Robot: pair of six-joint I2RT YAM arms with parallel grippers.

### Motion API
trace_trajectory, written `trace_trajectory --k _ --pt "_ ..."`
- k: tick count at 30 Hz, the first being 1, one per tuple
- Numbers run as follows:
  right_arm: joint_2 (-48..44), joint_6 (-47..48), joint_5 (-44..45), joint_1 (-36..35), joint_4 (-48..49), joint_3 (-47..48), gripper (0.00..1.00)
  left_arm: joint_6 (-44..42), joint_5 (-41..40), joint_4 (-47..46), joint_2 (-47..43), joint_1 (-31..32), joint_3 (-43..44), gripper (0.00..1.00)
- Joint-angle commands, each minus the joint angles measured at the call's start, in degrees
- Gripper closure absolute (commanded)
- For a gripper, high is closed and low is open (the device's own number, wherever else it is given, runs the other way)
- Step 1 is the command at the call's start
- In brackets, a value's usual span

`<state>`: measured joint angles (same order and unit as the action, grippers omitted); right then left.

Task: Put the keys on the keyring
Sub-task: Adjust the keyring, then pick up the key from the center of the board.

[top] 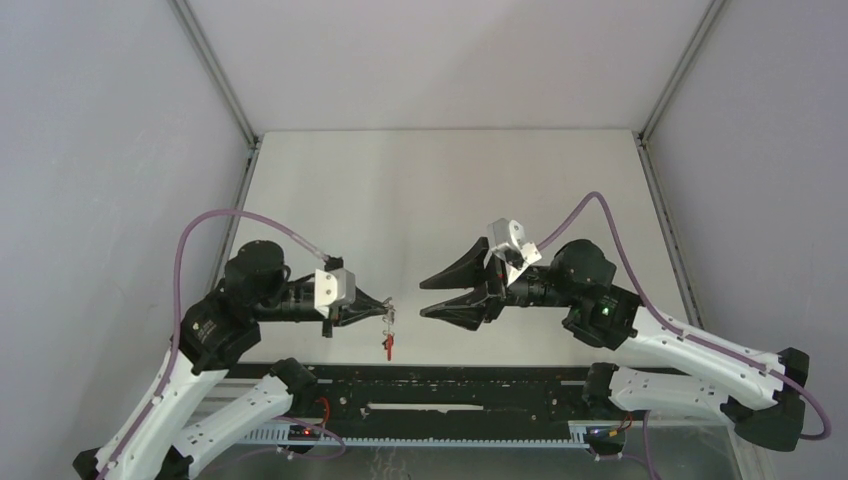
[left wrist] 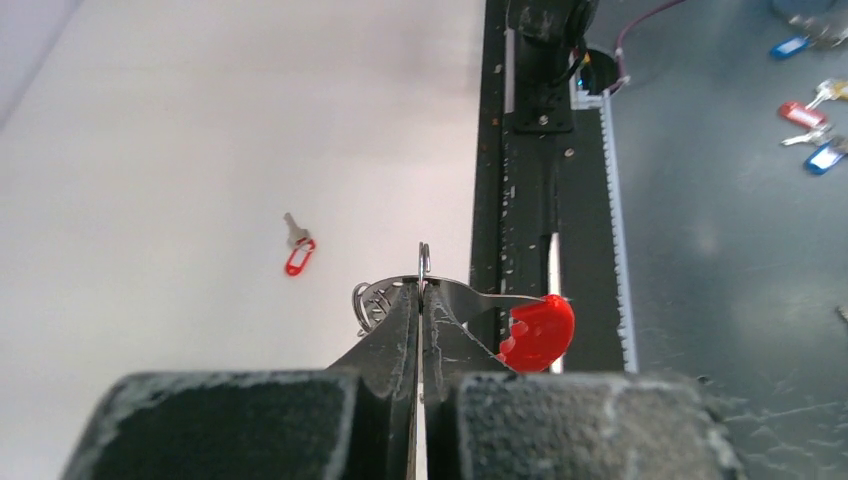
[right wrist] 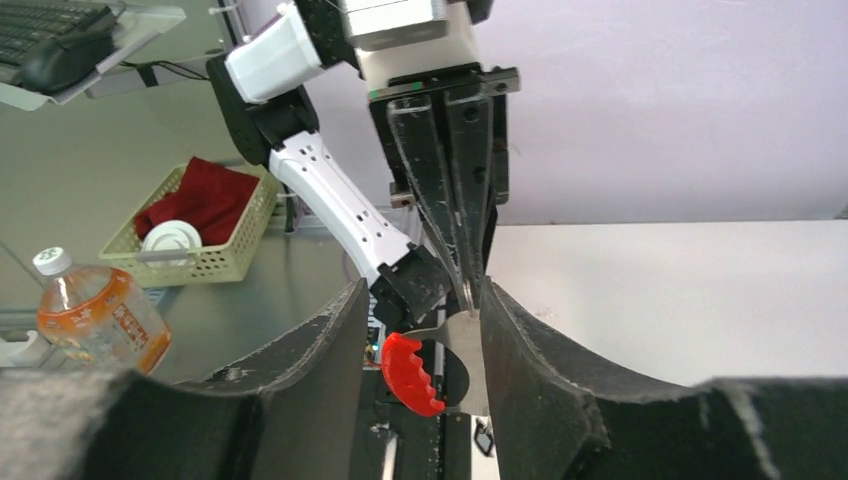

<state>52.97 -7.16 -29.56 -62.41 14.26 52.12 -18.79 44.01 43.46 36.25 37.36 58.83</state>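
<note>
the keyring [left wrist: 424,258] stands thin at the tips of the left gripper [left wrist: 421,290], which is clamped on it. the red strap [left wrist: 538,332] hangs to one side and the metal rings, a small silvery tangle, to the other, all in the air near the front edge of the table [top: 450,200]. the right gripper [top: 423,298] faces it close by, fingers apart, holding nothing.

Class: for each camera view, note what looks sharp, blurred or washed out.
Top external: even light, pale table, no hard shadows. Left wrist: left end effector soft at its near base, sharp at the tips; table washed out. Right wrist: right end effector dark, soft; left end effector beyond crisp.
</note>
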Motion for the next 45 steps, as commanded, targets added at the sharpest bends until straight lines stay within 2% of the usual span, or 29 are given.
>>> trace_trajectory --k 1,5,9,15,16,17,19,22,24,25,29,33,38,41,45 --pt "-0.45 1.15 0.32 2.02 -4.49 0.53 0.46 -12.65 -2.96 2.25 -1.04 1.65 1.82 1.0" --pt "-0.66 1.86 2.11 3.01 -7.54 0.53 0.45 -20.82 -6.42 3.38 -2.25 5.11 1.71 1.0" --pt "-0.72 2.83 3.42 4.05 -10.21 0.53 0.34 -26.42 -9.52 3.8 -3.3 7.65 1.26 1.0" --pt "-0.2 3.06 6.1 5.55 -13.1 0.53 0.31 -35.83 -12.9 3.96 -6.04 10.19 -0.43 1.0" --pt "0.05 3.05 6.69 5.63 -13.52 0.53 0.24 -36.81 -13.24 3.92 -6.37 10.57 -0.63 1.0" --pt "0.29 3.18 7.42 5.63 -13.89 0.53 0.04 -37.47 -13.54 3.87 -6.65 10.85 -0.86 1.0" --pt "0.62 2.62 9.73 5.64 -14.0 0.53 0.0 -38.11 -14.24 3.68 -7.18 11.46 -1.12 1.0" --pt "0.81 -0.55 12.7 6.6 -15.34 -0.45 0.0 -38.94 -14.44 3.6 -7.46 11.67 -1.37 1.0" --pt "0.5 -8.0 20.54 6.91 -11.17 -3.21 0.0 -39.72 -14.39 3.48 -7.75 11.81 -1.66 1.0" --pt "0.38 -10.93 21.7 7.69 -11.69 -3.63 0.0 -40.21 -14.37 3.47 -7.91 11.9 -1.84 1.0" --pt "2.0 -15.88 15.35 12.07 -10.74 -6.61 0.0 -40.66 -14.91 3.38 -8.08 12.13 -2.07 1.0" --pt "4.9 -16.71 23.29 13.68 -17.72 -5.85 0.01 -39.73 -15.34 2.94 -7.8 12.21 -2.36 1.0" --pt "12.3 -25.29 31.18 15.35 -25.62 -5.02 0.14 -27.28 -17.54 0.37 -5.77 12.16 -3.1 1.0" --pt "17.34 -29.11 32.99 15.1 -25.91 -4.92 0.22 -21.94 -19.69 -1.5 -5.42 12.13 -6.07 1.0" --pt "22.83 -30.84 40.52 15.2 -27.89 -4.72 0.31 -15.69 -19.98 -1.71 -3.37 11.21 -7.58 1.0"
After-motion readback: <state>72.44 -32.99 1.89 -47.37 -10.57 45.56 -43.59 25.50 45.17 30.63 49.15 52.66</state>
